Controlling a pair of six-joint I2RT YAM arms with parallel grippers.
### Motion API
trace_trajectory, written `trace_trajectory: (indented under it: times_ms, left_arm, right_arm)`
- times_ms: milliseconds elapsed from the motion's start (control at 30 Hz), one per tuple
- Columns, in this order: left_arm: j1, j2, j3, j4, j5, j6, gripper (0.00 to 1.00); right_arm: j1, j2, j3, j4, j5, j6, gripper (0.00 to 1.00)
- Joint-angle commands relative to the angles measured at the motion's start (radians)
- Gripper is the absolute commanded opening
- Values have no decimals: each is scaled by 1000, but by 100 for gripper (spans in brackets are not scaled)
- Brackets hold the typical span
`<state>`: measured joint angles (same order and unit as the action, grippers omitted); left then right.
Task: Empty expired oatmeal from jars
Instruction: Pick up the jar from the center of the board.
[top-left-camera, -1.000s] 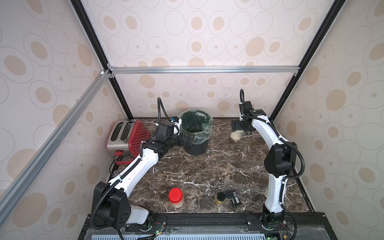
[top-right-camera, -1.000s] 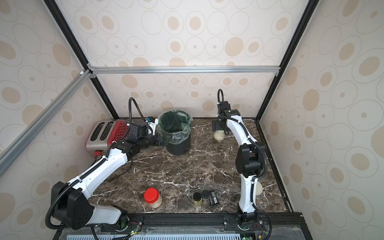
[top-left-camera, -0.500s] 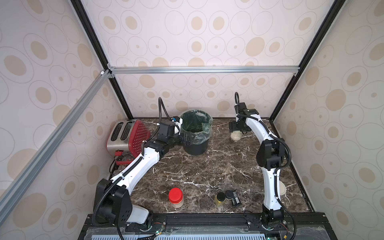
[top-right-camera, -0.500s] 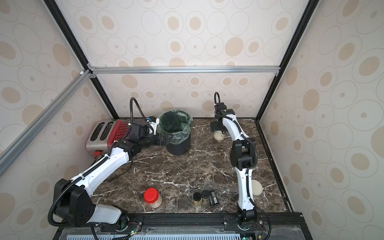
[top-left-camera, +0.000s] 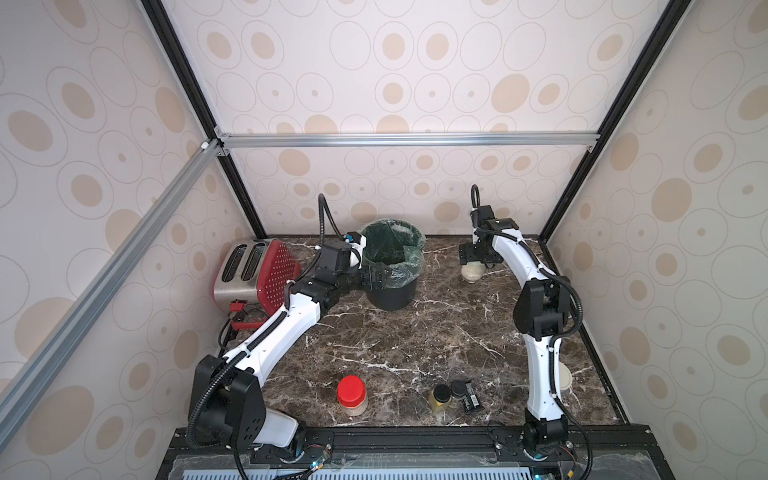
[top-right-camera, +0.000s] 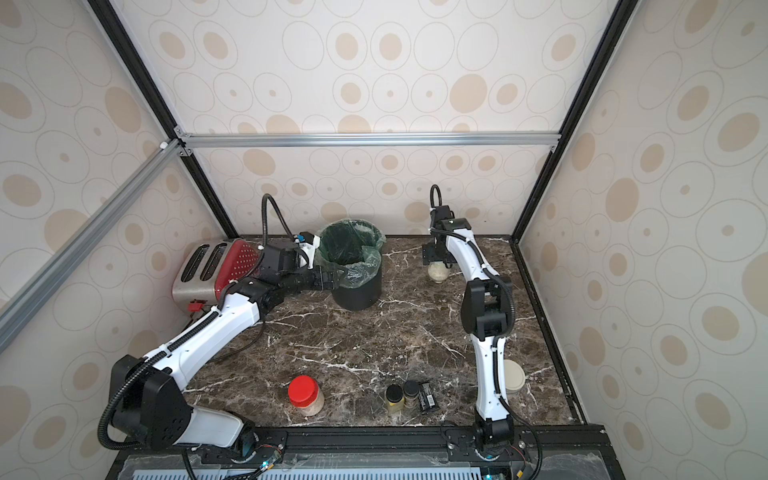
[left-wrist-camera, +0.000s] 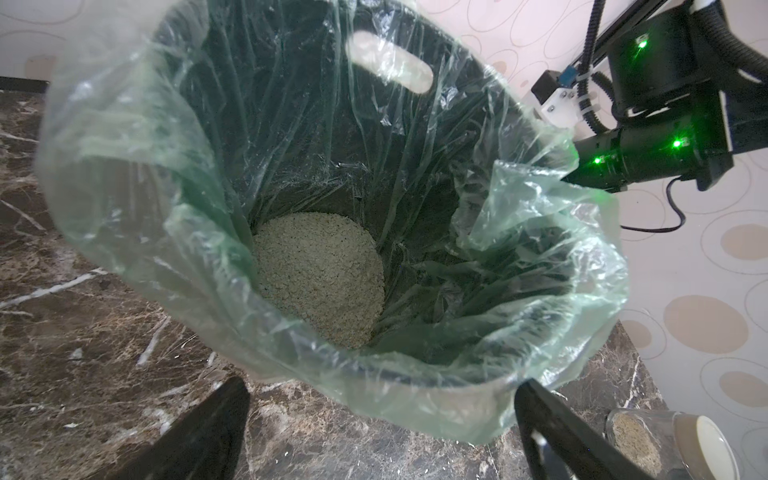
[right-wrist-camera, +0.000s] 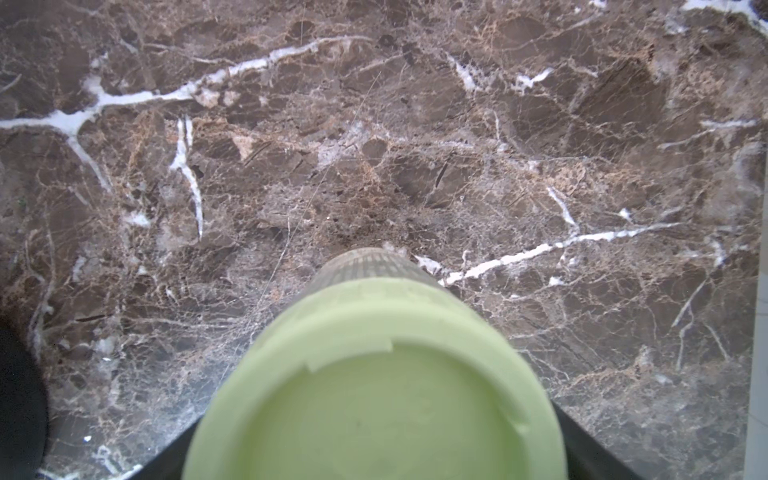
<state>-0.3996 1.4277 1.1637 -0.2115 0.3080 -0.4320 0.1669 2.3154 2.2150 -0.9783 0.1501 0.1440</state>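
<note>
Green-lidded jar (right-wrist-camera: 374, 395), upright, gripped between right jaws

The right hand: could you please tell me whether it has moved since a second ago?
Yes. In a top view the right hand has come down a little over the green-lidded jar.

The green lid (right-wrist-camera: 374, 395) runs off the right wrist view's edge and hides most of its jar (right-wrist-camera: 365, 262) and the fingers (right-wrist-camera: 598, 453) of the right gripper (right-wrist-camera: 376, 451). In both top views the right arm (top-left-camera: 538, 374) covers part of the beige-lidded jar (top-left-camera: 566, 378).
</note>
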Motion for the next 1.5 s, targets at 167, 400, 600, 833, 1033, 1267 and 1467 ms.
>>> trace_trajectory:
  times_ms: [167, 400, 600, 833, 1033, 1267, 1467]
  left_arm:
    - [-7, -14, 32, 15, -15, 4, 99]
    - [-7, -28, 17, 11, -35, 16, 99]
    - [-10, -34, 10, 9, -39, 32, 99]
    - [-98, -59, -15, -3, -128, 126, 99]
    - [-238, -109, -89, 30, -221, 222, 99]
    - [-391, -171, -206, 127, -345, 300, 99]
    - [-454, -170, -294, 318, -354, 383, 99]
  right_arm:
    - [-10, 4, 13, 5, -11, -4, 92]
    - [-20, 1, 13, 15, -55, 3, 83]
    - [-20, -76, -10, -29, -127, 29, 65]
    - [-10, -379, -319, 54, -232, 74, 53]
    - [54, -623, -567, 80, -316, 76, 51]
    - [155, -813, -773, 142, -530, 99, 49]
    - [239, -836, -779, 188, -674, 142, 49]
